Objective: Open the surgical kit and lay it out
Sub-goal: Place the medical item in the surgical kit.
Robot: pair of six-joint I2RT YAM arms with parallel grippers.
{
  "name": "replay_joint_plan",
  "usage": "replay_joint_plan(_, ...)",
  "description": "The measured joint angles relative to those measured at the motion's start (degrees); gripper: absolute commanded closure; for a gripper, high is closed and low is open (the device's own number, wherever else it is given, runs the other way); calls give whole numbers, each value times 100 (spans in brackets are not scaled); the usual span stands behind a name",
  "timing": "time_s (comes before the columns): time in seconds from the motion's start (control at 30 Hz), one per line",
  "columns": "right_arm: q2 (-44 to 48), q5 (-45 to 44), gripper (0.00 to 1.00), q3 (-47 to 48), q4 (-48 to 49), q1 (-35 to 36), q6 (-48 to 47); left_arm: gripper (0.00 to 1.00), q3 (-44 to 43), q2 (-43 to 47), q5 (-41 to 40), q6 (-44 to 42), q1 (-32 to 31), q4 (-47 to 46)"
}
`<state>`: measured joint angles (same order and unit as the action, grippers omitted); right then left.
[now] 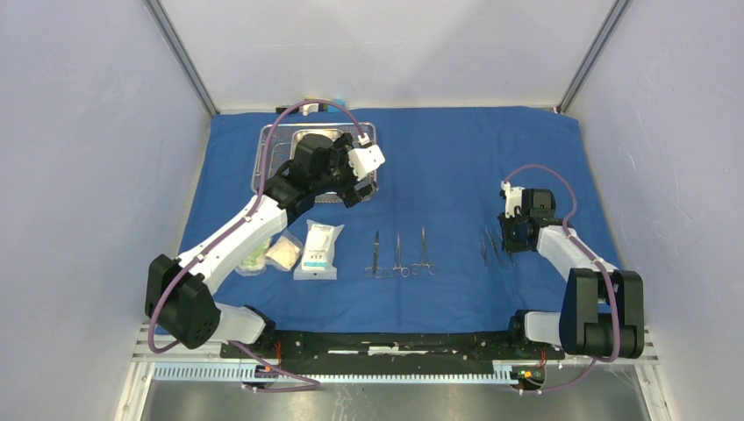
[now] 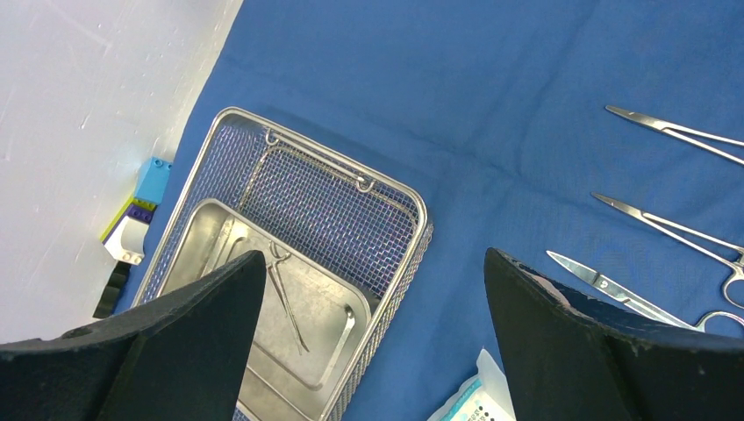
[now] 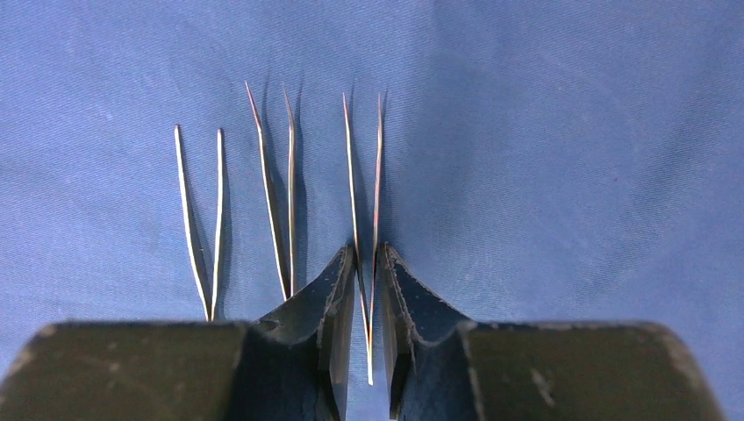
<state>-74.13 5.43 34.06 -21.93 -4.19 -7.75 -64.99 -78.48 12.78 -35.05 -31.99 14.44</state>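
The surgical kit lies spread on its blue cloth [image 1: 456,149]. At the back left stands the wire-mesh basket [image 2: 412,254] with the steel pan [image 2: 333,333] inside; one slim instrument [image 2: 285,298] lies in the pan. My left gripper [image 2: 373,254] hangs wide open above the basket's near corner, holding nothing. Three scissor-like instruments [image 1: 399,254] lie side by side mid-cloth, and three packets [image 1: 318,250] to their left. Three tweezers [image 3: 276,193] lie in a row on the right. My right gripper [image 3: 367,250] is low over the rightmost pair [image 3: 361,175], fingers slightly apart on either side of it, not pinching.
Small coloured blocks [image 2: 140,215] sit off the cloth behind the basket, against the back wall. White enclosure walls close in the left, right and back. The left arm [image 1: 254,228] stretches over the packets.
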Motion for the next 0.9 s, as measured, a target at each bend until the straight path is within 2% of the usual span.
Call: replay_joint_plan(0.9, -286, 101, 71, 278, -249, -125, 83, 0, 0, 0, 136, 0, 0, 48)
